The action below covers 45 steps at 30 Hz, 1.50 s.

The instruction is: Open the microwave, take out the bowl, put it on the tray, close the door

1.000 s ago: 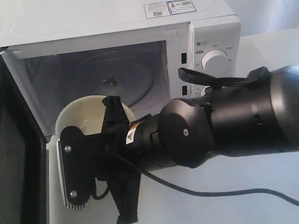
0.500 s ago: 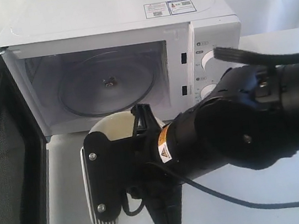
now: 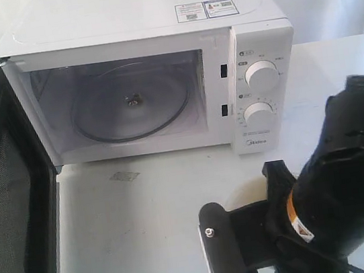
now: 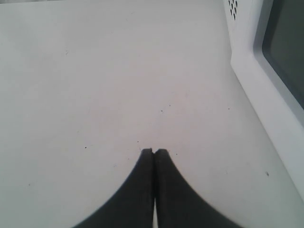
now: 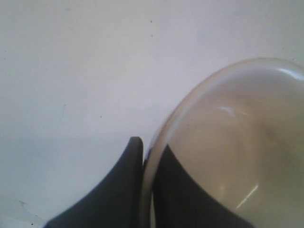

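At five o'clock the arm [image 3: 351,180] hides the bowl [image 5: 232,137], its rim pinched in the right gripper [image 5: 146,154]; the left gripper [image 4: 154,153] is closed, empty. The door [image 3: 5,202] is cropped at nine o'clock.

Lit brightly and evenly, diffusely, with no clear direction; washed out to blank white behind the microwave [image 3: 138,20]. Soft and slightly grainy across the exterior view, smeared on the near black arm [image 3: 354,180] at lower right. Only faintly shadowed on the counter [image 3: 131,211] along the microwave's base. Streaked with small white glints inside the bowl [image 5: 237,142]. Out of focus on the dark tips of the right gripper [image 5: 148,147] and left gripper [image 4: 154,151]. Tinged bluish and dimmer toward one corner of the right wrist view.
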Tool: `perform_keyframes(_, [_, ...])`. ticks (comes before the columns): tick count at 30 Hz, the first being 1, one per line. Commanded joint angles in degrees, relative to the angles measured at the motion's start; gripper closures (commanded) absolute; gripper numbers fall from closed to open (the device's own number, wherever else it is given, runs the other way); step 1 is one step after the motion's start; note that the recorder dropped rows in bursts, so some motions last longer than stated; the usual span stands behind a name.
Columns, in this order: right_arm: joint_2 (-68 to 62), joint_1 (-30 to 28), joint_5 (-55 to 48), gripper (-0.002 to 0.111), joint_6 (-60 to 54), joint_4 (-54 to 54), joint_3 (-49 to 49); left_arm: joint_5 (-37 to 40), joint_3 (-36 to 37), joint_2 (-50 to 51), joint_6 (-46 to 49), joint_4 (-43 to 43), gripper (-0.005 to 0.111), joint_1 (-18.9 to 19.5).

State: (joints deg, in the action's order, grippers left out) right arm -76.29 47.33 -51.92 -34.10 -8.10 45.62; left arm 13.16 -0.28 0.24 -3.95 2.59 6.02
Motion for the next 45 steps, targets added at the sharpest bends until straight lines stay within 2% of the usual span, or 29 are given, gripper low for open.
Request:
perform_keyframes(1, [3.9, 0.1, -0.3, 0.108, 5.5, -1.4, -3.5, 0.1, 0.3, -0.2, 0.0, -0.5, 0.107, 0.1])
perform_keyframes(9, [5.2, 0.1, 5.5, 0.108, 13.7, 1.0, -8.2, 0.1, 0.3, -0.2, 0.0, -0.5, 0.107, 0.1])
perform_keyframes(34, [5.3, 0.1, 11.6, 0.108, 15.5, 0.7, -12.2, 0.1, 0.3, -0.2, 0.0, -0.5, 0.107, 0.1])
perform_keyframes(45, [5.3, 0.1, 18.4, 0.108, 16.4, 0.7, -16.3, 0.1, 0.3, -0.2, 0.0, -0.5, 0.107, 0.1])
